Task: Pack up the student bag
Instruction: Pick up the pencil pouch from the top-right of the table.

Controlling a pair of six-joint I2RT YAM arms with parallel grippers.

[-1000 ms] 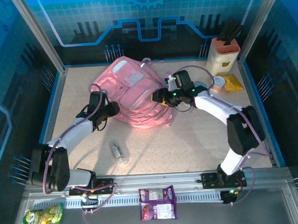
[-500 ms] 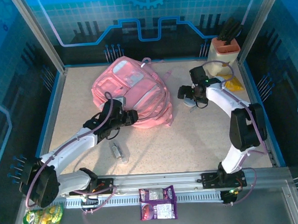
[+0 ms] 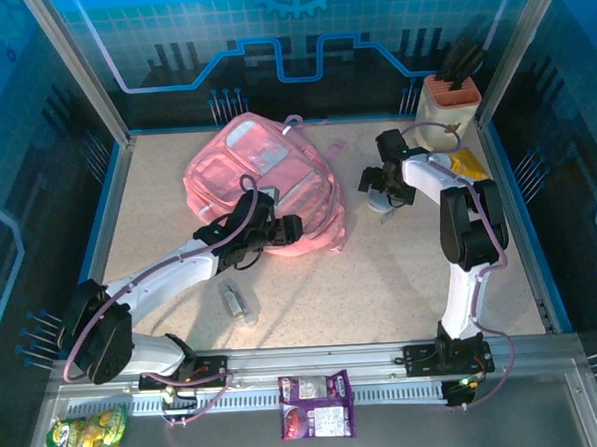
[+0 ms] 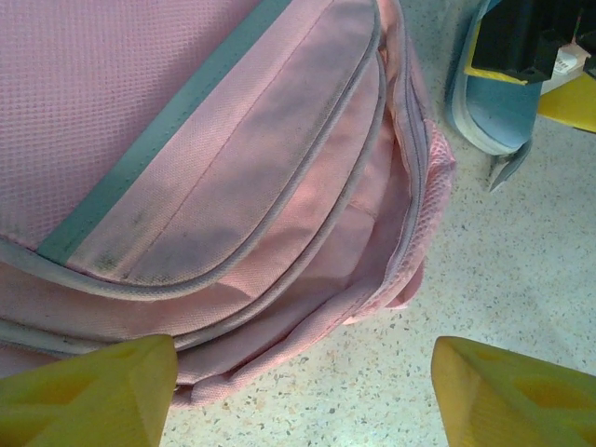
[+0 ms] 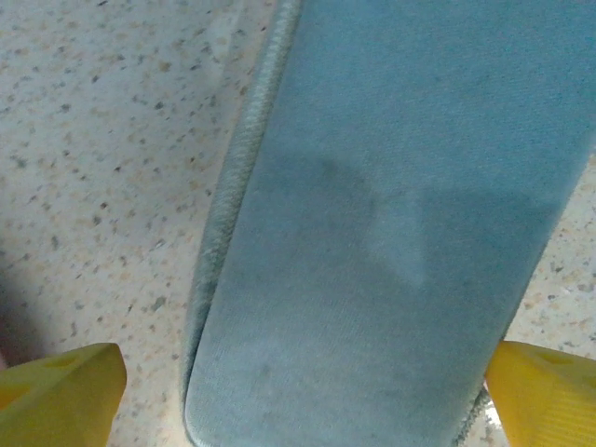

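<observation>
Two left end effector (image 4: 298, 391) fingertips (image 4: 84, 391) frame the student bag (image 4: 233, 168) (top cropped).

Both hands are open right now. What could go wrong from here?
The grey pencil case sits off-centre between the right hand's fingers, close against one finger; closing could skew or shove it. The pink backpack shows no open compartment beside the left hand, so the case may arrive with nowhere to go.

L hand (image 4: 300, 386) open above edge of student bag (image 4: 186, 140) (grey-blue case (image 4: 477, 119) nearby, top rt)
</observation>
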